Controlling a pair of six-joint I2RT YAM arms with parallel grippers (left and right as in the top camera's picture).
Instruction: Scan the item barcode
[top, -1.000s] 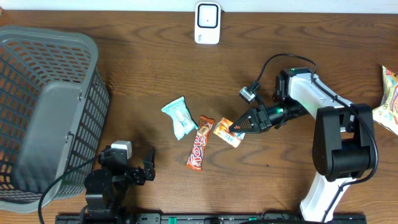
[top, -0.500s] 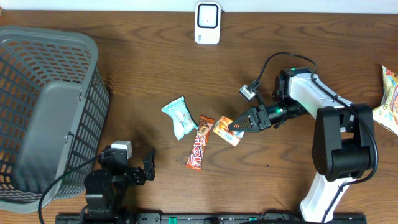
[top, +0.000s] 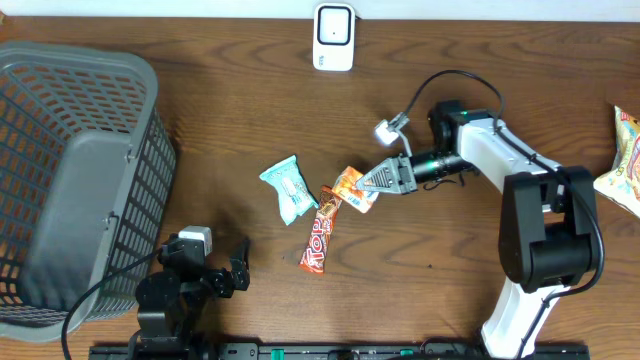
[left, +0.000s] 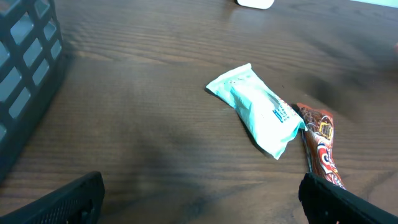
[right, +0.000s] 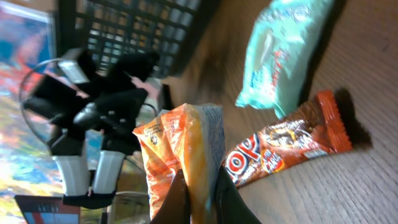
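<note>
Right arm is reaching in from the right side of the brown wooden table (top: 200, 120), and the right gripper (top: 368, 188) has its fingers pinched tight on the small orange foil snack packet (top: 348, 187). That's the item to be scanned. The right wrist view shows the packet edge-on, squeezed between the two dark fingertips (right: 176, 194), orange face to one side and a pale blue-white face to the other. From above, the packet sits near the middle of the table, just beside the top end of the red-brown chocolate bar wrapper (top: 319, 232), which lies flat and angled on the wood. Left of both is the mint-green plastic pouch (top: 289, 188), also flat, close to the bar but apart from the orange packet.

The white box-shaped scanner with a dark window (top: 333, 37) stands at the far edge, well apart from the held packet.

Left gripper (top: 238, 270) rests low at the near edge, fingers spread wide with nothing between them; its camera looks across bare wood to the green pouch. The big grey plastic lattice basket (top: 70, 180) fills the left side. A yellow printed snack bag (top: 625, 165) pokes in at the right edge.
</note>
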